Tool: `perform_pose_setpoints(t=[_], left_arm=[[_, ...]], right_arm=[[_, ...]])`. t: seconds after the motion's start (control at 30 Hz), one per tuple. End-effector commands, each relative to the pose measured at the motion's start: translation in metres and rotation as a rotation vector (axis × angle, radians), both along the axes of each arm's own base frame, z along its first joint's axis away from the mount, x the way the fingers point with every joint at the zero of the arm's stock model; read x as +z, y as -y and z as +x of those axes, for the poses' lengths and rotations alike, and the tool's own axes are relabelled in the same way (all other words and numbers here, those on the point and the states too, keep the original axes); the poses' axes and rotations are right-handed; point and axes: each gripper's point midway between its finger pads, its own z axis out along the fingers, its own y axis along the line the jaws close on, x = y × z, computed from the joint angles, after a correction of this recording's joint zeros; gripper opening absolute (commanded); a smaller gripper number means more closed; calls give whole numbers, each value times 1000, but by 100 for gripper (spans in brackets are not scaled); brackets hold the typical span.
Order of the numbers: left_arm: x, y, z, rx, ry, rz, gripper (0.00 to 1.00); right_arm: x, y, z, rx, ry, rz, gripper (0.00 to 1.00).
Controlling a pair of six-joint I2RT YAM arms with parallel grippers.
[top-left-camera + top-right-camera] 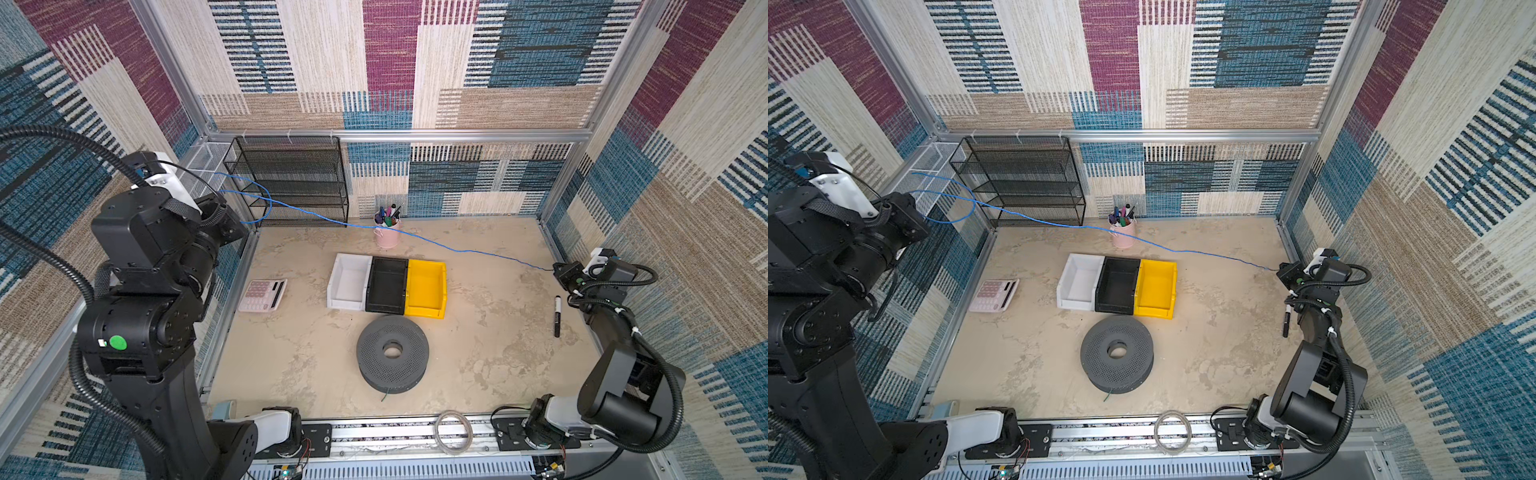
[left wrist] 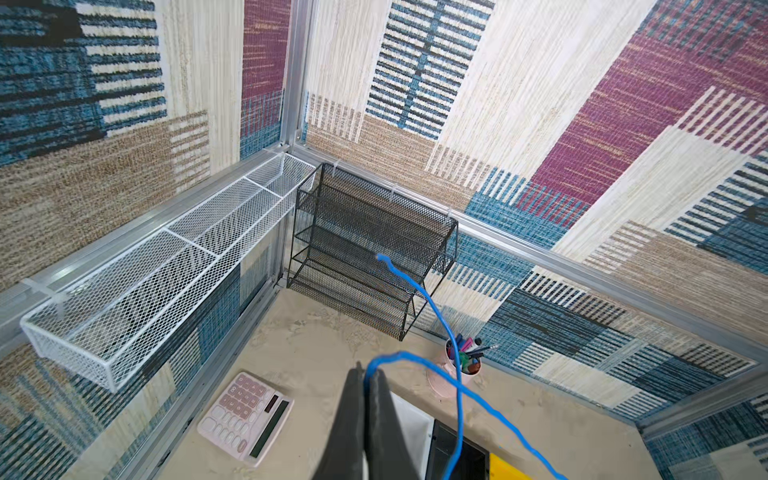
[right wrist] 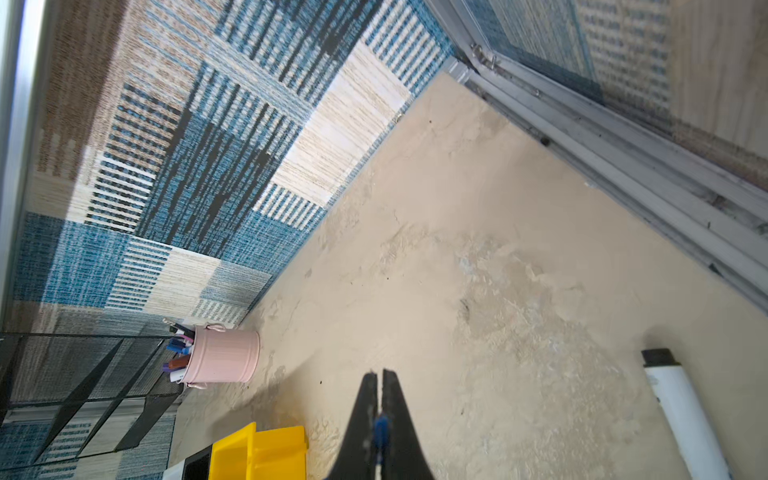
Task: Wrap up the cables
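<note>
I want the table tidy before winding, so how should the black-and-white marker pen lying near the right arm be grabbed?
Probably grip the black-and-white marker pen at mid-barrel, coming straight down from above with the jaws across its width. It lies flat on the beige table, long and narrow, so only its top and sides are exposed.

Row of three bins [image 1: 384,308] in the middle of the table [image 1: 478,353], spool [image 1: 376,368] just in front, calculator [image 1: 262,296] to their left, pen cup [image 1: 387,240] behind — rack [image 1: 291,178] in the back-left corner, marker [image 1: 557,316] near the right edge, cable [image 1: 478,251] strung between left gripper [image 2: 368,372] and right gripper [image 3: 380,374].
</note>
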Motion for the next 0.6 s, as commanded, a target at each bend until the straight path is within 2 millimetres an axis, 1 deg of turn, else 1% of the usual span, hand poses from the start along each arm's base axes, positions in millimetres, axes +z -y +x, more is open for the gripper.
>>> perform_pose_setpoints(t=[0.0, 0.2, 0.27, 0.4, 0.57], left_arm=[[39, -30, -11, 177, 153, 3, 0], [53, -29, -10, 169, 189, -3, 0], [54, -29, -8, 172, 191, -5, 0], [57, -32, -9, 187, 200, -1, 0], [56, -32, -6, 188, 194, 3, 0]], right_arm=[[-7, 38, -2, -171, -6, -95, 0], [-29, 50, -5, -203, -51, -110, 0], [-35, 55, -6, -223, -63, -112, 0], [-46, 61, -10, -249, -84, -113, 0], [-55, 65, -14, -258, -96, -110, 0]])
